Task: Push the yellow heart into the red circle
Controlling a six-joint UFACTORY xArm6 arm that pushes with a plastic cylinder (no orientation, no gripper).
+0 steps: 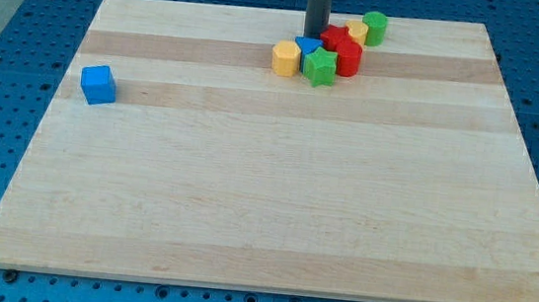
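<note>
My tip (pixel 315 36) stands at the top middle of the wooden board (pixel 266 190), at the upper left of a tight cluster of blocks. A small yellow block (pixel 357 32), possibly the heart, lies at the cluster's upper right, partly hidden behind a red block (pixel 335 36). A red round block (pixel 348 58) sits just below them. My tip is left of the upper red block and right above a blue block (pixel 308 46). It is about 40 px left of the small yellow block.
A green star (pixel 320 68) and a larger yellow block (pixel 285 58) form the cluster's lower left. A green round block (pixel 375 27) is at its upper right end. A blue cube (pixel 98 84) lies alone at the view's left.
</note>
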